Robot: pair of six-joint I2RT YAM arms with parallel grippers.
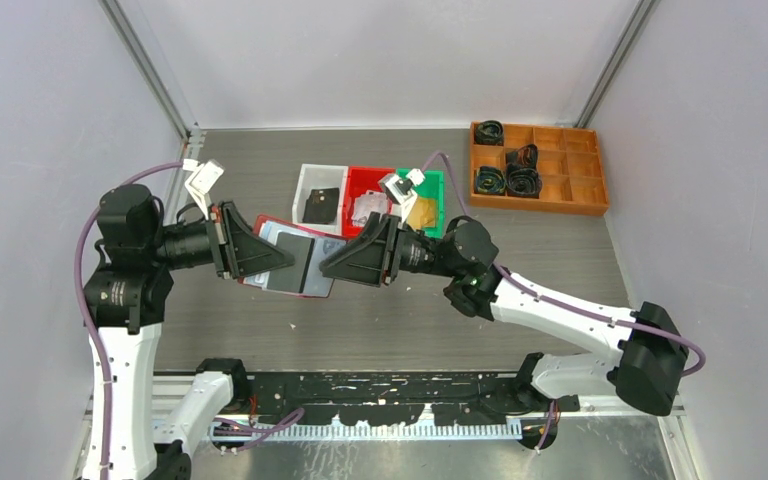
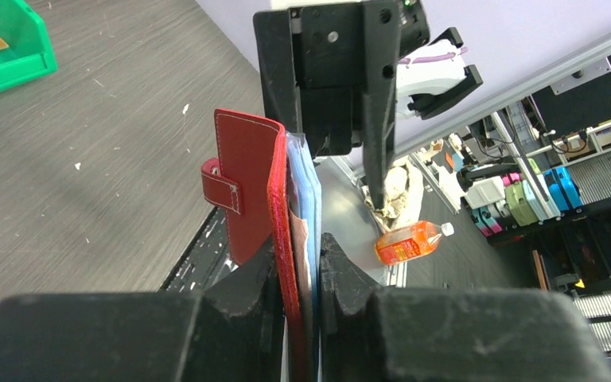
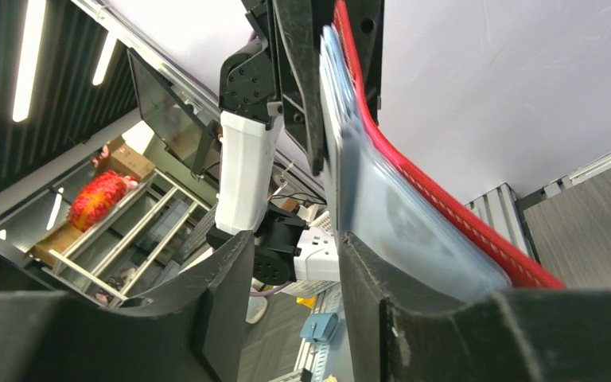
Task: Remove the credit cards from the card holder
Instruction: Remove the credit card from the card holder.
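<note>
Presently I am seeing the left gripper clenching its fingers on the edge of the card holder; the red cover is lying against one finger and the clear sleeves against the other. The holder is held roughly flat, open, lifted off the table between the two arms; its snap tab is sticking out on the cover side. The right gripper is facing it with fingers spread and nothing in the gap; the sleeves are running past one finger, and I cannot tell whether they are touching. Behind the holder, a dark card is lying in the white bin; a silvery card in the red bin; a gold card in the green bin.
</note>
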